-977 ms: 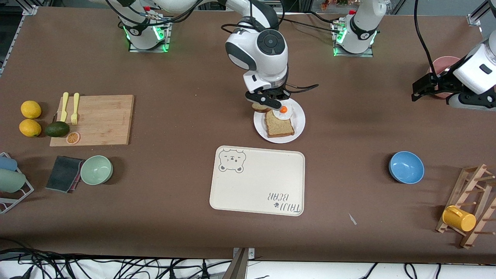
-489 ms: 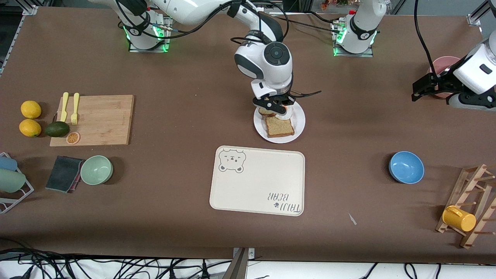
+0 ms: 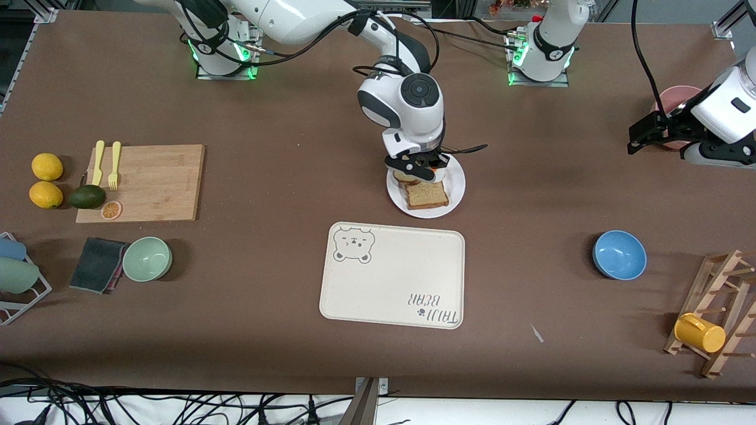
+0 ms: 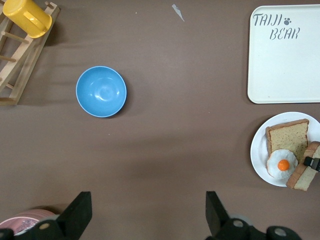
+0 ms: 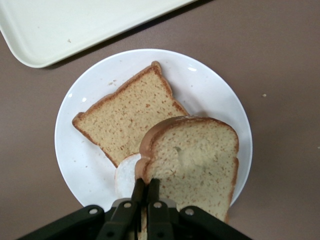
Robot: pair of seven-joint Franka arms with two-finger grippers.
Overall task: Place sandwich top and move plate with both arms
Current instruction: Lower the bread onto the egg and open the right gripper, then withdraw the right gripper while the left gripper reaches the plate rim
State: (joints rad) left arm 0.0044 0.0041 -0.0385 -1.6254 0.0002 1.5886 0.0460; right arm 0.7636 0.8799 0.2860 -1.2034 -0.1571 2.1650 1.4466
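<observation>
The right tool [image 5: 142, 192] is clamping the pale tan, brown-crusted sandwich top [image 5: 192, 160] by one edge, hanging it over the fried egg on the round white plate [image 3: 453, 198], while the left tool [image 4: 145, 212] is waiting spread apart over the brown bench [image 3: 266, 177].

Plate [image 3: 455, 195] with bread slice [image 3: 426, 195] lies farther than tray [image 3: 390, 277]

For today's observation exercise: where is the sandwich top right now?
The sandwich top is pinched in the right gripper, held over the plate above the fried egg and the bottom slice, mid-table, farther from the front camera than the bear tray.
</observation>
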